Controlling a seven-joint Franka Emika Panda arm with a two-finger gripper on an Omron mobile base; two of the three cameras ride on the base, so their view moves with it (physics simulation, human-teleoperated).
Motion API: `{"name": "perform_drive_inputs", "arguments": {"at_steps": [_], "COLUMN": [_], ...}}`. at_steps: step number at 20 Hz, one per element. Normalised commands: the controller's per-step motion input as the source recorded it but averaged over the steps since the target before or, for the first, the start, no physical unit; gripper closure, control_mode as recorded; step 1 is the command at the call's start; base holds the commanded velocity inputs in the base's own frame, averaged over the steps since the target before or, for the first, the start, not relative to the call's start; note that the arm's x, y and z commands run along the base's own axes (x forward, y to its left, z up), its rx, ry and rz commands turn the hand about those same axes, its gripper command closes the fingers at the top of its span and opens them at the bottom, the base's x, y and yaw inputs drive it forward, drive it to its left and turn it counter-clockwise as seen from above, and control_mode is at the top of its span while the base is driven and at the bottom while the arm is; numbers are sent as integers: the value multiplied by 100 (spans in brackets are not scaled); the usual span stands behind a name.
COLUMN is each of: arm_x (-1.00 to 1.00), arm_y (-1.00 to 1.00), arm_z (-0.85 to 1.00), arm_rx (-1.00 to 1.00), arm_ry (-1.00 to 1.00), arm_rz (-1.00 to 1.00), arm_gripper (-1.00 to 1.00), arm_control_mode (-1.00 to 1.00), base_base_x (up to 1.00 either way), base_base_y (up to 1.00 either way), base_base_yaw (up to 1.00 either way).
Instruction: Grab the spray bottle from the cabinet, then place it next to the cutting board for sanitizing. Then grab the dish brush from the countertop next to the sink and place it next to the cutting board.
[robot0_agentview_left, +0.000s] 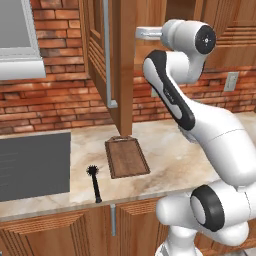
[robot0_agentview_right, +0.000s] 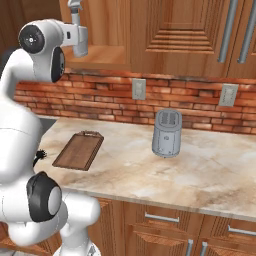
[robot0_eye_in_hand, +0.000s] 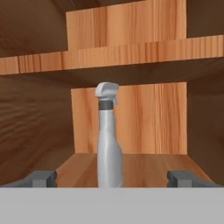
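Observation:
The spray bottle (robot0_eye_in_hand: 108, 144) is pale grey with a trigger head and stands upright on the lower shelf inside the wooden cabinet (robot0_eye_in_hand: 131, 54). My gripper (robot0_eye_in_hand: 112, 178) is open. Its two fingertips (robot0_eye_in_hand: 43, 178) stand wide on either side of the bottle's base, without touching it. From the left base view, my arm reaches up behind the open cabinet door (robot0_agentview_left: 122, 65). The dark cutting board (robot0_agentview_left: 126, 157) lies on the countertop (robot0_agentview_left: 170, 165) below. The black dish brush (robot0_agentview_left: 94, 182) lies between the board and the sink (robot0_agentview_left: 32, 165).
A grey toaster (robot0_agentview_right: 166, 132) stands on the counter to the right of the cutting board (robot0_agentview_right: 79, 150). A brick wall with outlets (robot0_agentview_right: 138, 88) runs behind it. The open door hangs over the board's far end.

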Motion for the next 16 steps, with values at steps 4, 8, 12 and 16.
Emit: {"name": "perform_drive_inputs", "arguments": {"at_steps": [4,8,12,16], "arm_x": [31,33,28,28], "arm_y": [14,3,0,3], "arm_z": [0,0,0,0], "arm_rx": [-1,0,0,0], "arm_ry": [0,0,0,0], "arm_rz": [0,0,0,0], "arm_gripper": [-100,-100,-100,-100], "arm_control_mode": [-100,-100,-100,-100], "base_base_x": [0,0,0,0], "base_base_y": [0,0,0,0], "base_base_yaw": [0,0,0,0]}}
